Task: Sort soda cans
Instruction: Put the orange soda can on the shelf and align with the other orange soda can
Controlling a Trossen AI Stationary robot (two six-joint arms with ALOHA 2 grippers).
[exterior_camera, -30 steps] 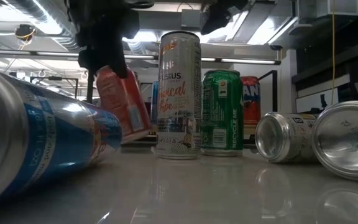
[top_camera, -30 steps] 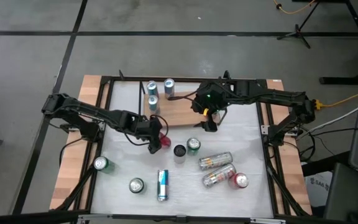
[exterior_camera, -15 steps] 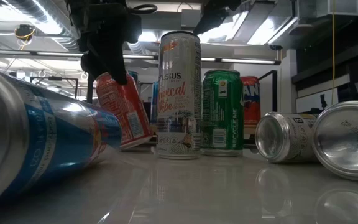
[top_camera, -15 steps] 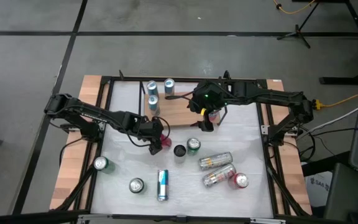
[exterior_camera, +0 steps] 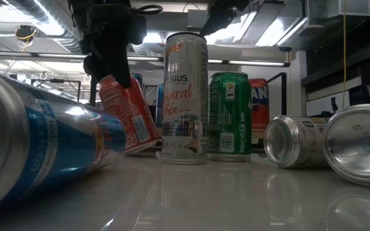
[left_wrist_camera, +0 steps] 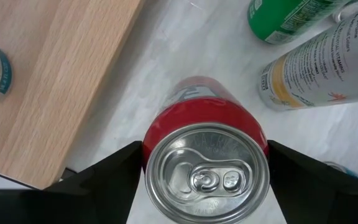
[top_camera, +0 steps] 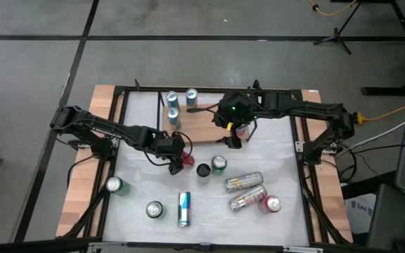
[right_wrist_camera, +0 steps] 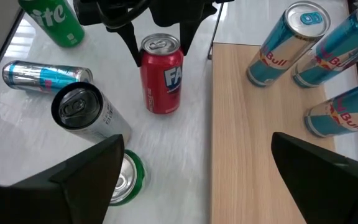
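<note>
Left tool point(top_camera: 179, 159) stands spread around the red can point(top_camera: 186, 161), hiding part of its body from above

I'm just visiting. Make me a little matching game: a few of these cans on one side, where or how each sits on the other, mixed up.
Things:
1. red can
2. three blue-and-silver cans
3. blue can
4. two silver cans

States:
A. standing on the wooden board
B. between the left tool's fingers
C. lying side by side
D. lying alone near the table's front edge

Pairs: 1-B, 2-A, 3-D, 4-C
</note>
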